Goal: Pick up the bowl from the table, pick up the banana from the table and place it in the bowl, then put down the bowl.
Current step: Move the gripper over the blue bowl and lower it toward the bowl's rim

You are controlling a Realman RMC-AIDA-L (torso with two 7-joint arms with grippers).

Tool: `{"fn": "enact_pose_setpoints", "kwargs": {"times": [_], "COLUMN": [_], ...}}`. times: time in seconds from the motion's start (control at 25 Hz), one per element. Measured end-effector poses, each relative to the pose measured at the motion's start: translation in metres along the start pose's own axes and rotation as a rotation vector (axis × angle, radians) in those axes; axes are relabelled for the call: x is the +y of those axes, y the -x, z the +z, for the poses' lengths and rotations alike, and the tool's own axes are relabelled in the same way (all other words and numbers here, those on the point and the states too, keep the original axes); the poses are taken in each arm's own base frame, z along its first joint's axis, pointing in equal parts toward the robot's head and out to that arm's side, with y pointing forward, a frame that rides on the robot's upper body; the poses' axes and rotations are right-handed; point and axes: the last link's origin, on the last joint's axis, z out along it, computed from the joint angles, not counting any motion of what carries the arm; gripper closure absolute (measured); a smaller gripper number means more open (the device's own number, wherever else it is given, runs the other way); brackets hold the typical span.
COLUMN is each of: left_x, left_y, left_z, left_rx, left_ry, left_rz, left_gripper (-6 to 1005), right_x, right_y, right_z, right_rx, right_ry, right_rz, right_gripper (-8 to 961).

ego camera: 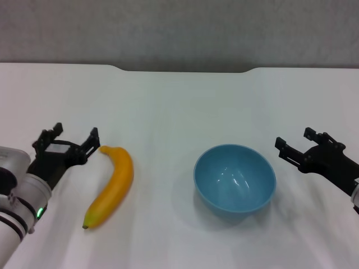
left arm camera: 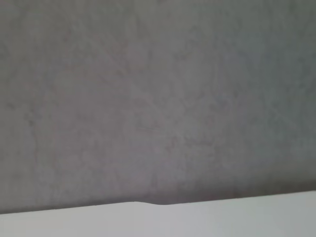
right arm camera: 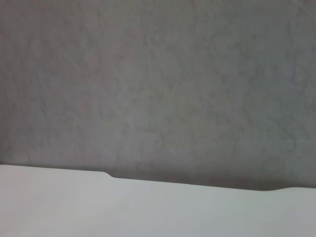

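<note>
My left gripper (ego camera: 74, 137) reaches well above the tabletop (ego camera: 179, 101) near its left edge, fingers spread apart, one tip appearing just beside the banana's (ego camera: 113, 185) far end. My right gripper (ego camera: 296, 147) hangs near the right edge, fingers apart, a little way from the bowl (ego camera: 235, 178). The banana lies toward the near-left; the blue bowl sits upright right of centre. Only my head view shows them. Both wrist views show just the tabletop's notched far edge (right arm camera: 148, 207) and a grey wall (left arm camera: 158, 98).
</note>
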Motion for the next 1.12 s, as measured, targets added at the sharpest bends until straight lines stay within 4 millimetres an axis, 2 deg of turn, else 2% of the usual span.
{"fn": "enact_pose_setpoints", "kwargs": {"times": [0.24, 0.4, 0.52, 0.6, 0.8, 1.12], "left_x": [0.008, 0.012, 0.013, 0.011, 0.011, 0.019], "left_y": [-0.003, -0.018, -0.032, -0.039, -0.056, -0.076], "left_z": [0.004, 0.014, 0.013, 0.011, 0.013, 0.018], "left_rx": [-0.034, -0.112, -0.099, -0.105, -0.200, -0.311], "left_ry": [0.018, 0.054, 0.053, 0.046, 0.048, 0.107], "left_rz": [-0.023, -0.028, -0.042, -0.037, -0.032, -0.018], "left_gripper": [121, 121, 121, 122, 122, 121], "right_x": [0.002, 0.003, 0.004, 0.013, 0.020, 0.013], "right_y": [0.008, 0.017, 0.023, 0.036, 0.053, 0.073], "right_z": [0.005, 0.006, 0.006, 0.009, 0.014, 0.018], "right_rx": [-0.005, 0.036, 0.059, 0.080, 0.123, 0.268], "right_ry": [0.024, 0.027, 0.015, 0.050, 0.102, 0.086], "right_rz": [-0.008, -0.019, -0.037, -0.024, -0.002, 0.050], "right_gripper": [82, 82, 83, 83, 84, 85]}}
